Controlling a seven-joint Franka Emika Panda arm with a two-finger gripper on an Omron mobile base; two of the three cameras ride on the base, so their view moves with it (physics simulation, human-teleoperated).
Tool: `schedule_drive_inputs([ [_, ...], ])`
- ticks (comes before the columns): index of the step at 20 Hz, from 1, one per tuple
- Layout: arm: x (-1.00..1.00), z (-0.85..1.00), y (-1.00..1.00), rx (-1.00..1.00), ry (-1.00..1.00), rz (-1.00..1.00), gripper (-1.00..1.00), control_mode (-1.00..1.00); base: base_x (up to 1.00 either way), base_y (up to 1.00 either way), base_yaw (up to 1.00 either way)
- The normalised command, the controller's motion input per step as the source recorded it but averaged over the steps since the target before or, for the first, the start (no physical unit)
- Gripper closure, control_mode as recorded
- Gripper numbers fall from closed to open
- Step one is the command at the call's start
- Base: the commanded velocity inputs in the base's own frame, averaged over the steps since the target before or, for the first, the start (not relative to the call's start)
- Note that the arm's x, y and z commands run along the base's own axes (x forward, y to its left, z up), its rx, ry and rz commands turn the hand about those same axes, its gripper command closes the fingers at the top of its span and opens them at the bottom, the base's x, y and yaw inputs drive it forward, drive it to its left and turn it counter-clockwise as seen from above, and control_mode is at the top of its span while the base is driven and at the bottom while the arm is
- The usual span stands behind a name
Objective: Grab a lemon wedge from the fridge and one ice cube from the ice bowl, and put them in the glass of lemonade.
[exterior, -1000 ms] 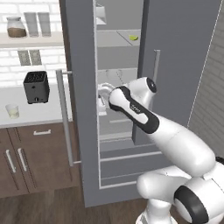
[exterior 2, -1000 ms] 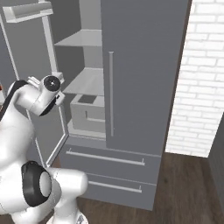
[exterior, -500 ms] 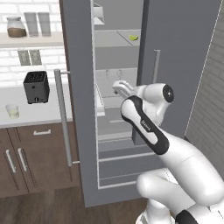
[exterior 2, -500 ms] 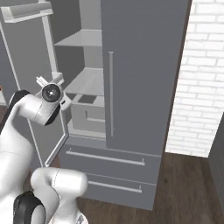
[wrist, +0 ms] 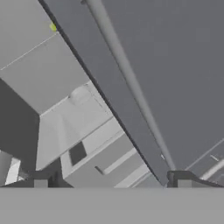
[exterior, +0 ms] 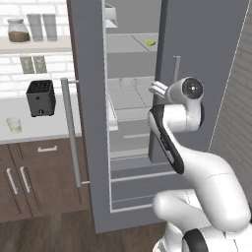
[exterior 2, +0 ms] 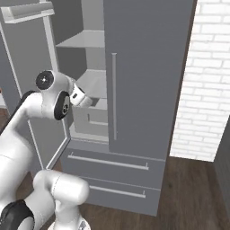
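The grey fridge [exterior: 206,59] stands with its left door [exterior: 88,147] swung open and its right door [exterior 2: 143,67] shut. A tiny yellow-green lemon wedge [exterior: 151,43] lies on an upper shelf inside; it is a small speck [wrist: 53,27] in the hand view. My gripper [exterior: 156,89] hovers at mid-shelf height by the right door's inner edge, well below the wedge. Its fingertips [wrist: 40,183] stand wide apart, open, with nothing held. The glass of lemonade [exterior: 14,125] sits on the counter at far left. A clear bowl, likely the ice bowl, is on the fridge's middle shelf; the ice cube can't be made out.
A black toaster [exterior: 40,97] stands on the counter by the open door's long handle [exterior: 71,133]. Jars and grey glasses [exterior: 35,27] line the wall shelf above. Fridge drawers [exterior 2: 110,161] sit below, and a white brick wall [exterior 2: 202,81] is at the right.
The hand has moved right and slightly up, from the middle of the fridge opening to the right door's inner edge, as the arm's elbow swung right. The fridge and counter items are unchanged.
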Motion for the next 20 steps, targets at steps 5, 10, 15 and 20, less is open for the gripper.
schedule_drive_inputs([
  [5, 0.08, -0.53, -1.0, -0.28, 0.04, 0.13, -1.0, -1.0, 0.0, 0.0, 0.0],
  [10, 0.15, -0.24, -0.6, -0.04, 0.2, 0.29, -1.0, -1.0, 0.0, 0.0, 0.0],
  [15, 0.24, 0.0, 0.0, 0.0, 0.01, 0.0, -1.0, -1.0, 0.0, 0.0, 0.0],
  [20, 0.56, -0.07, 0.0, -0.01, 0.02, 0.0, -1.0, -1.0, 0.0, 0.0, 0.0],
])
